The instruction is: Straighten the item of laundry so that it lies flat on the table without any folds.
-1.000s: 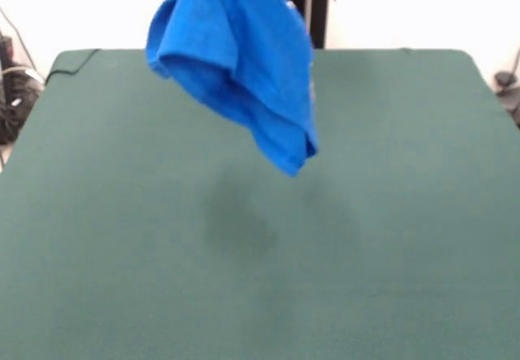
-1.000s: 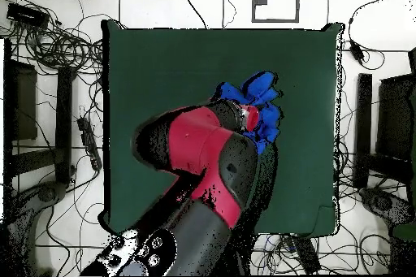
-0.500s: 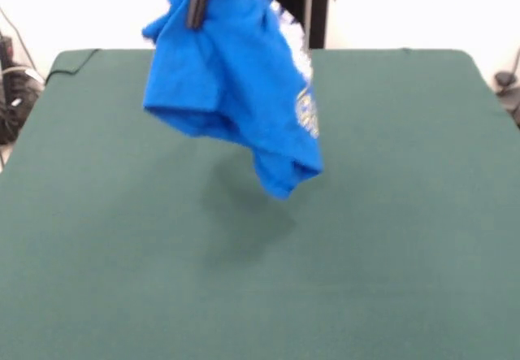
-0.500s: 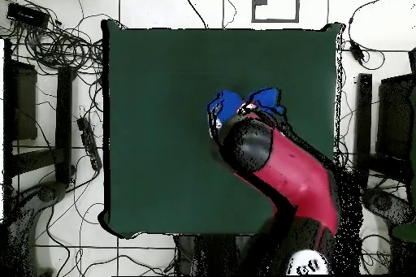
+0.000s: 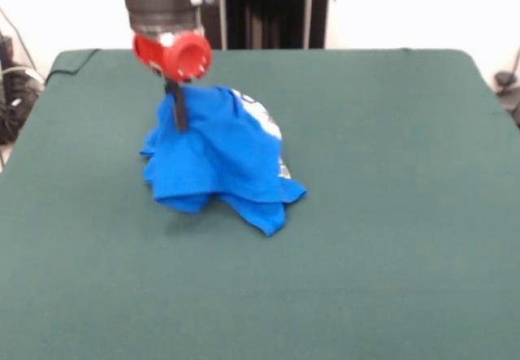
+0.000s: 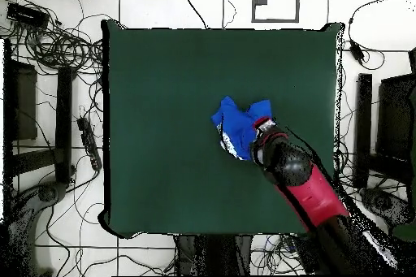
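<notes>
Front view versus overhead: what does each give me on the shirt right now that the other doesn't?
Front only: the T-shirt rises in a peak to the gripper, its lower folds resting on the table, white print showing on one side. Overhead only: all four table edges, with the shirt right of centre and the arm coming in from the lower right. Both: the shirt is bunched, not flat.

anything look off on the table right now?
Only the blue T-shirt: it sits crumpled in a heap on the green table, folds everywhere, print mostly hidden. The claw reaches into its top edge. Nothing spilled or damaged.
</notes>
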Controlling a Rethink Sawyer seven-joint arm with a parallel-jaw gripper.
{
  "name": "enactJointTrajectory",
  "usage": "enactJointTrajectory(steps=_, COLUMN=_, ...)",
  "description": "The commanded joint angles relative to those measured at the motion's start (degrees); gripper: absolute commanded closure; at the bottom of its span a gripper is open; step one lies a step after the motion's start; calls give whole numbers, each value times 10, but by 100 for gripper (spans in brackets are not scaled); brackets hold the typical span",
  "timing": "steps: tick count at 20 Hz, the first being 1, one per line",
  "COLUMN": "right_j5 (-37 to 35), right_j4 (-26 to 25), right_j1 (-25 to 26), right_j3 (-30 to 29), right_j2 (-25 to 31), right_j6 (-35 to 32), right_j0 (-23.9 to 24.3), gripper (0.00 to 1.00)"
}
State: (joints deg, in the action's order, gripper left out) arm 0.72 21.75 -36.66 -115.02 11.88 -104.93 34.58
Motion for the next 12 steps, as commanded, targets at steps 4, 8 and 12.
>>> enactJointTrajectory(steps=4, right_j5=116, right_j4=-155, right_j1=38, right_j3=-59, right_j2=140, right_j6=-82, right_j0=-66, gripper=100)
enactJointTrajectory(steps=8, right_j5=195, right_j4=-91, right_j1=27, right_j3=18, right_j2=-111, right_j6=-9, right_j0=-263, gripper=100)
enactJointTrajectory(steps=12, right_j5=225, right_j4=-62, right_j1=59, right_j3=83, right_j2=-221, right_j6=35, right_j0=-334, gripper=100)
